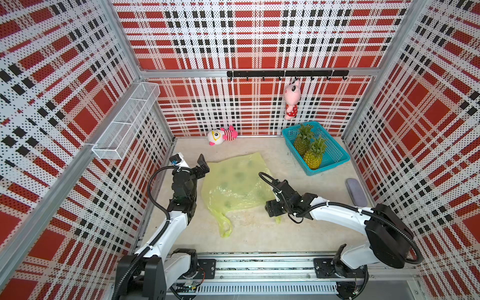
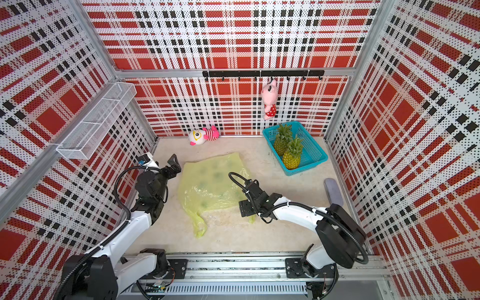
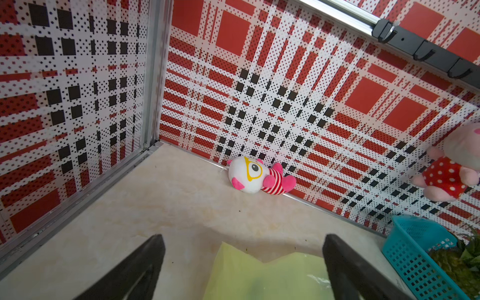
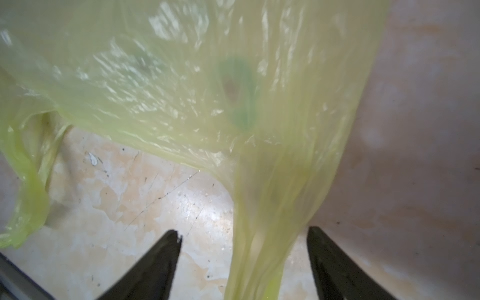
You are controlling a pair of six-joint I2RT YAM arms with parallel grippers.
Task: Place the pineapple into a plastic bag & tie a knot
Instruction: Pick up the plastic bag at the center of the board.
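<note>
Bright, even light; top views bowed at edges; plastic bag (image 4: pixel 181 85) blurred, glinting in right wrist view.

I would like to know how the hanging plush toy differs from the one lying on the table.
The hanging plush toy dangles from the hook rail; the lying plush toy rests on the table against the back wall. The hanging one is pale pink in a red, white-dotted dress; the lying one has a white head and a red-and-white striped body. Both are soft toys with pink parts.
</note>
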